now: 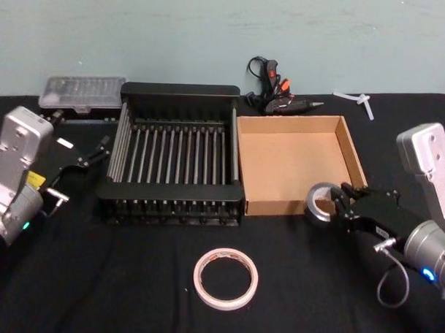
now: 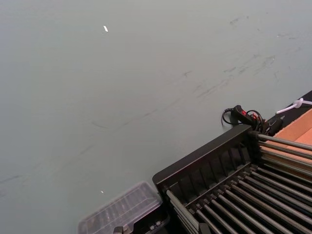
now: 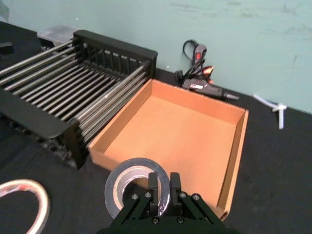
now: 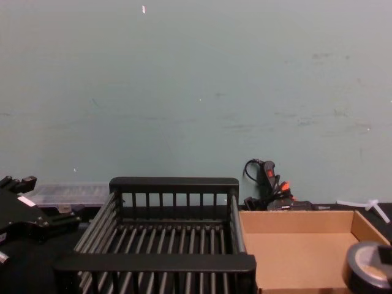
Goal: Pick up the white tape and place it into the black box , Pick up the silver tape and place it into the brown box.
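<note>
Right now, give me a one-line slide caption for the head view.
Right gripper holds the silver tape at the brown box front corner; white tape waits before the black box.

You see the black box (image 4: 174, 184) beside the brown box (image 4: 294, 222). The silver tape (image 4: 369, 266) sits at the brown box's near right corner.

Soft, even light; shadows are faint. The black tablecloth (image 1: 130, 295) swallows detail. The white tape (image 3: 22, 204) blurs at the right wrist view's edge.
</note>
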